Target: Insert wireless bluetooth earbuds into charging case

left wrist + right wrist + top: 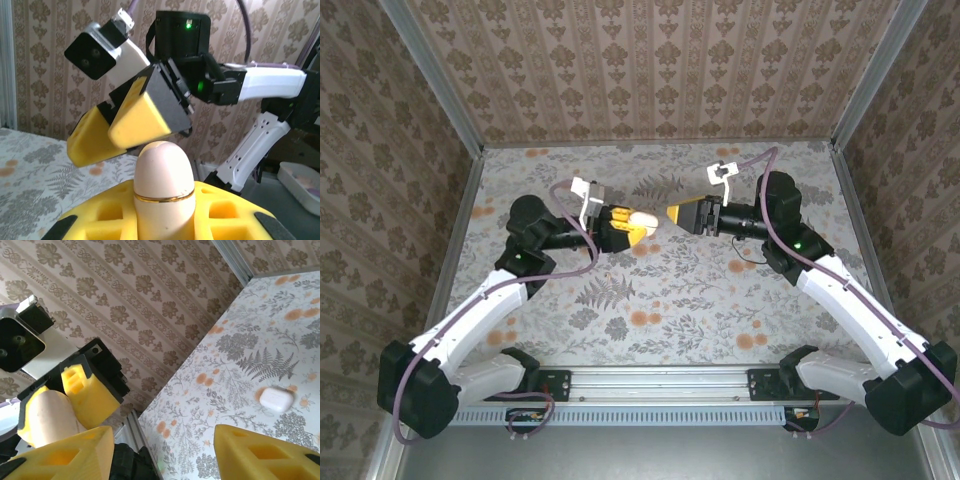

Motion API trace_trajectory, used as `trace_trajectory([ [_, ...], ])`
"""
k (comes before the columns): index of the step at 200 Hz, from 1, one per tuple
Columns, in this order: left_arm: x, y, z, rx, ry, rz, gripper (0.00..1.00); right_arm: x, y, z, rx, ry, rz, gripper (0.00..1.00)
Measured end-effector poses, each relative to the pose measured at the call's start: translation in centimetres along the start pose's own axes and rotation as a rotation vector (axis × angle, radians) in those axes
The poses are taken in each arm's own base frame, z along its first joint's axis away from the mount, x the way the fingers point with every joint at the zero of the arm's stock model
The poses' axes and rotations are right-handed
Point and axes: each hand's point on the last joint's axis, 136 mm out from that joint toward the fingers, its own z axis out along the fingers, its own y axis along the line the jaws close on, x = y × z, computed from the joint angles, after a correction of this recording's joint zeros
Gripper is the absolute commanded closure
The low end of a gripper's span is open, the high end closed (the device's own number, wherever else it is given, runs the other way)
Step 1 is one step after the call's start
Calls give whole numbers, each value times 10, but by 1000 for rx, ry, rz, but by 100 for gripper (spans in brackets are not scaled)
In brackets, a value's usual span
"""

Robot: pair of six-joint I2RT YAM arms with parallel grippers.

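Left gripper and its cream capsule block the right gripper head-on; the table around the charging case lies open.

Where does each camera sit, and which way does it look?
Top external: above, behind the arms, looking down at the table; both arms, left gripper facing right gripper.
Left wrist: behind the left gripper, facing the right gripper; own yellow fingers hold a cream capsule.
Right wrist: behind the right gripper, facing the left gripper and charging case; own fingers apart.
Shared: both wrist views show the cream capsule.
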Motion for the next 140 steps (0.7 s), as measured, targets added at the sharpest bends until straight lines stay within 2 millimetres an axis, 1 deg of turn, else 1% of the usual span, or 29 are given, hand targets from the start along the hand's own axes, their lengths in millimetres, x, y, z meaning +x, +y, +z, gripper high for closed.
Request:
trace_trajectory([
  [38,22,15,0,-52,63,-12,100,1,-2,0,6,5,8,39],
  [71,30,25,-2,-98,77,8,100,5,-2,-2,14,18,18,38],
  [119,59,49,-18,-204,106,-38,100,10,-2,-5,30,44,20,38],
  [140,70,53,-29,-249,111,-42,100,6,-12,-1,81,54,29,38],
])
